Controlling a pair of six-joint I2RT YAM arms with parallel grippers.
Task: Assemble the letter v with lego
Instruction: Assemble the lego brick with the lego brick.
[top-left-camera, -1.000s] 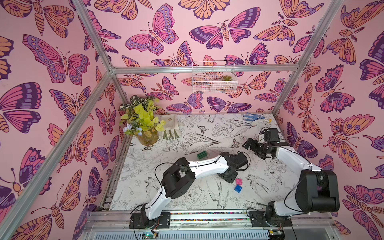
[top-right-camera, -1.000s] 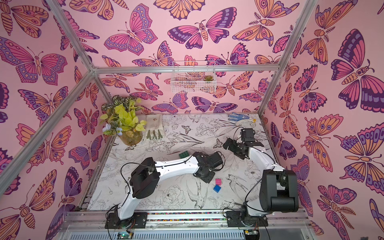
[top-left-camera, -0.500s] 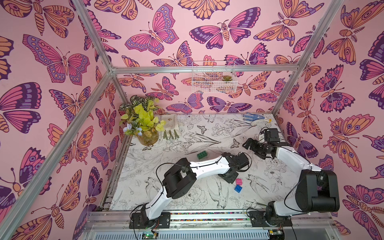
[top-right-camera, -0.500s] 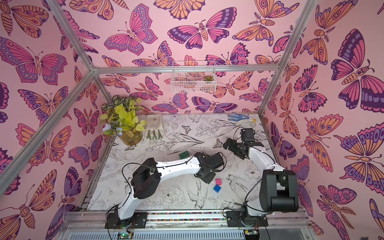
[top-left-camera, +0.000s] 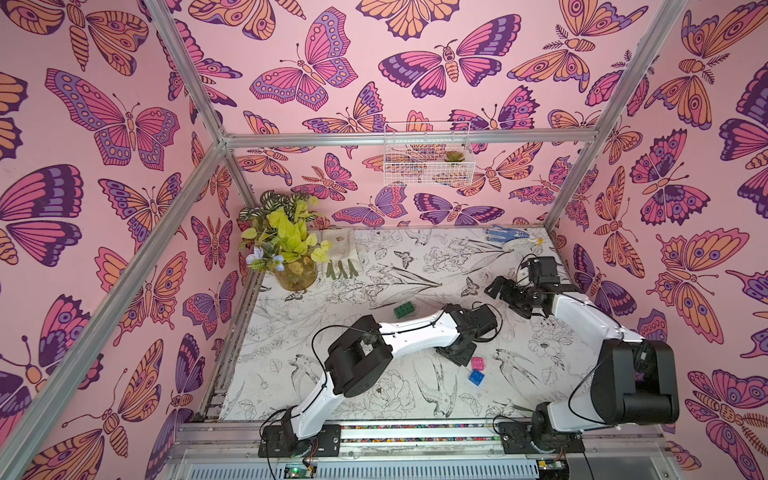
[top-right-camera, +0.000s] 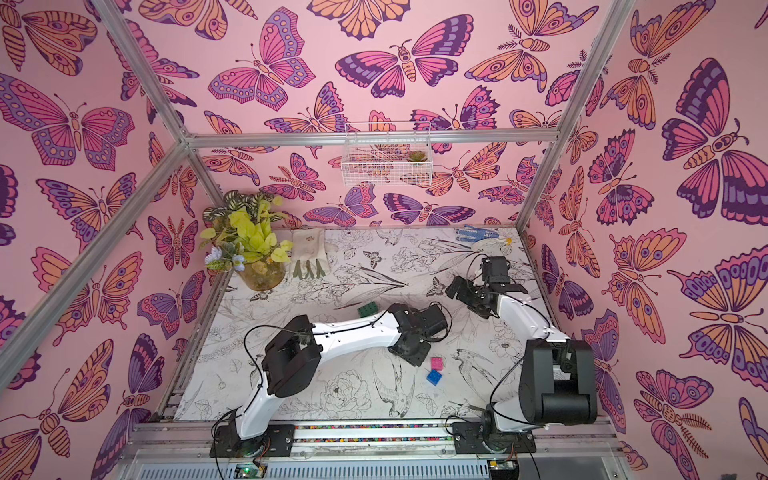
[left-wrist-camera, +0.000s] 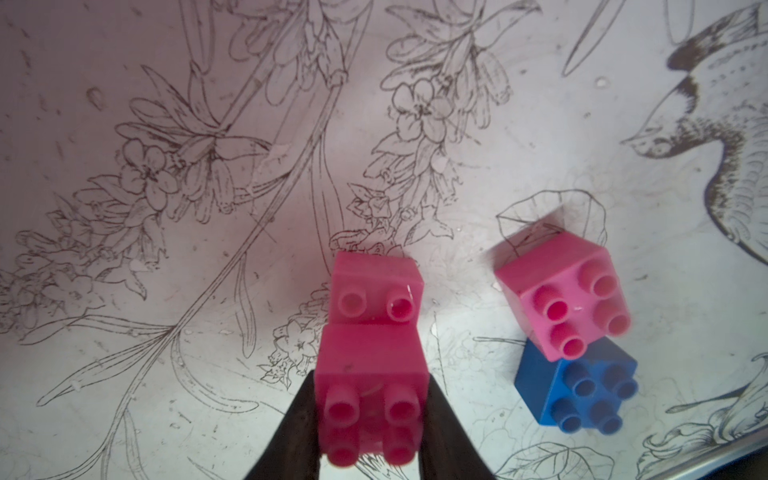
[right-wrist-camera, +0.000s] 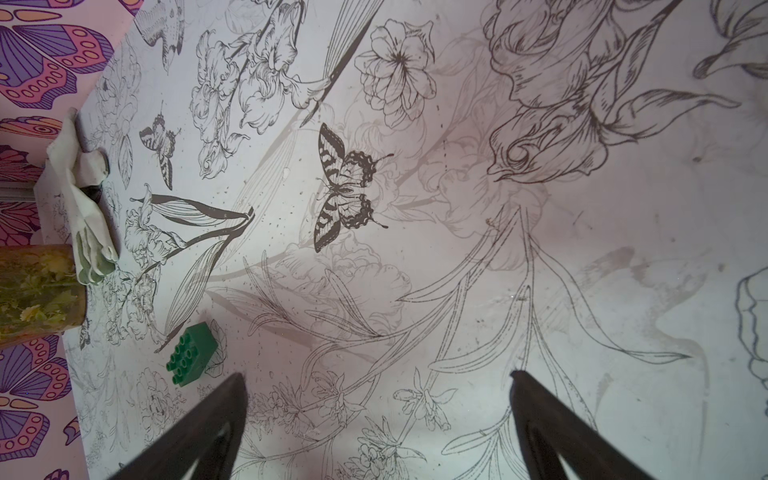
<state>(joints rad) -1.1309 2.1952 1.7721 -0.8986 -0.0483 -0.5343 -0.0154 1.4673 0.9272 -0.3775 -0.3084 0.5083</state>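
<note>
My left gripper (left-wrist-camera: 370, 388) is shut on a pink brick (left-wrist-camera: 370, 374) that is joined in a step to a second pink brick (left-wrist-camera: 376, 291). It holds them low over the table (top-left-camera: 374, 291). Beside them lie a third pink brick (left-wrist-camera: 565, 299) and a blue brick (left-wrist-camera: 582, 386), touching each other; both top views show this pair, the pink (top-left-camera: 478, 363) and the blue (top-left-camera: 476, 377). The green brick (top-left-camera: 404, 309) lies alone behind the left arm and also shows in the right wrist view (right-wrist-camera: 193, 353). My right gripper (right-wrist-camera: 377, 376) hovers open at the right (top-left-camera: 500, 291), with nothing in it.
A vase of plants (top-left-camera: 291, 266) and a pale glove (top-left-camera: 338, 253) sit at the back left. A blue glove (top-left-camera: 505, 237) lies at the back right. A wire basket (top-left-camera: 428, 160) hangs on the back wall. Metal frame posts stand at the corners.
The left arm has stayed almost still with its pink bricks. The right arm and the loose bricks have stayed where they were.
</note>
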